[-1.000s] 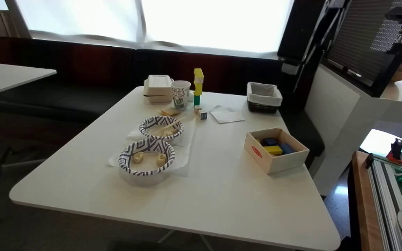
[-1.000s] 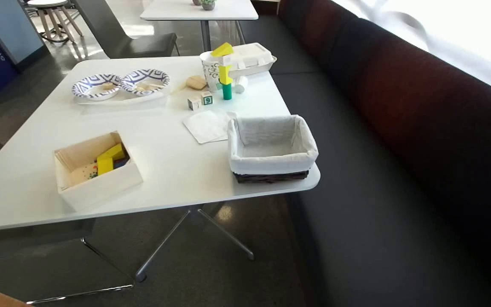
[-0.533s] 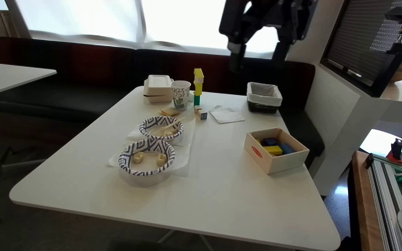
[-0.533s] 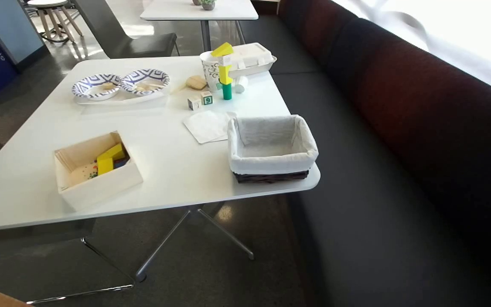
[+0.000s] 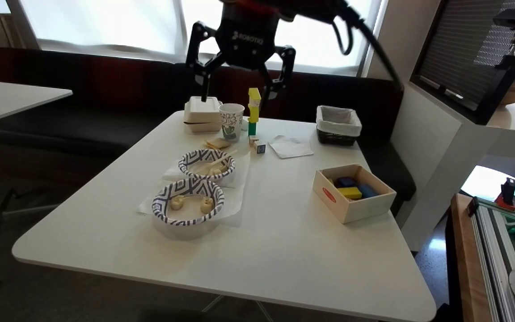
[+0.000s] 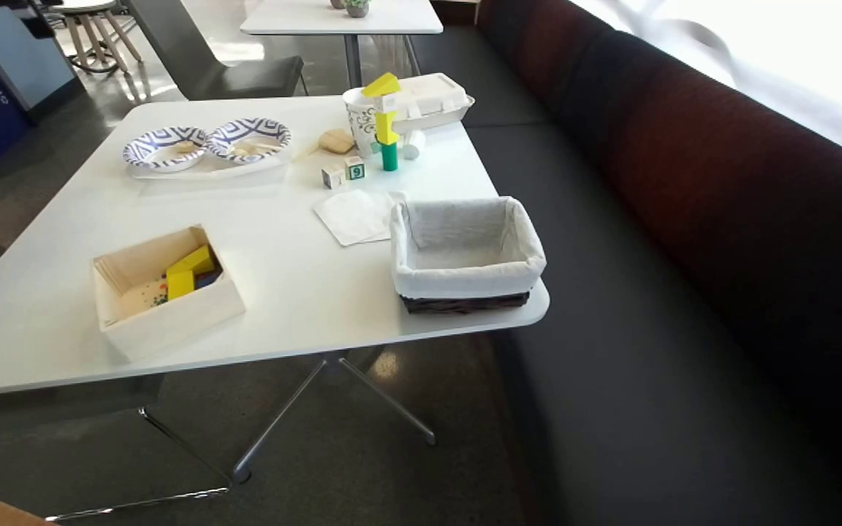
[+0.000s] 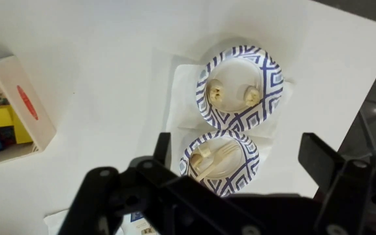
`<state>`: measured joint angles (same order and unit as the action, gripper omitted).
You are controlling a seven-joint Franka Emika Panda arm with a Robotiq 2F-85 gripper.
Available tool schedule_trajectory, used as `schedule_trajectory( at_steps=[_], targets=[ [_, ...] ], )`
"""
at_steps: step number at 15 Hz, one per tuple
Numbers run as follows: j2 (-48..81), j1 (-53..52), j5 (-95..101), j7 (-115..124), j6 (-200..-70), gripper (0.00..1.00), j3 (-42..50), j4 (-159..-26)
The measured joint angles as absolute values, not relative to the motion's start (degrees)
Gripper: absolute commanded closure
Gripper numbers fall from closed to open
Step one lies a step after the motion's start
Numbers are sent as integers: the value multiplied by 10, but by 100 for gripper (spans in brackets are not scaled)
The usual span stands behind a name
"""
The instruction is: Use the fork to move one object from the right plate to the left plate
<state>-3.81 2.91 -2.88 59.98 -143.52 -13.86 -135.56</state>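
Black hand (image 5: 234, 102) hangs, jaws wide apart; pale fork (image 7: 216, 160) rests on 1 patterned plate (image 7: 229, 165).

Pale fork (image 7: 219, 157) lies in one plate (image 7: 252, 156) (beside chunks (image 7: 204, 150)) — neighbouring plate (image 7: 275, 79) holds two pieces (image 7: 252, 96).

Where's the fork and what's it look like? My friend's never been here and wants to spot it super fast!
Start at the big white table and find the two blue-patterned plates. Look into the plate nearer the paper cup. The fork lies in there: it's the long, thin, pale thing with prongs, while the pieces beside it are short and chunky.
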Motion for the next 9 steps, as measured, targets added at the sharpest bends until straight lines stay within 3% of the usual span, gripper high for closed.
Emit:
schedule_trajectory(
  at_steps=[6, 9],
  targets=[
    [120, -3, 41, 782, -1561, 0, -50, -1278],
    [135, -14, 38, 774, -1567, 0, -32, -1269]
  ],
)
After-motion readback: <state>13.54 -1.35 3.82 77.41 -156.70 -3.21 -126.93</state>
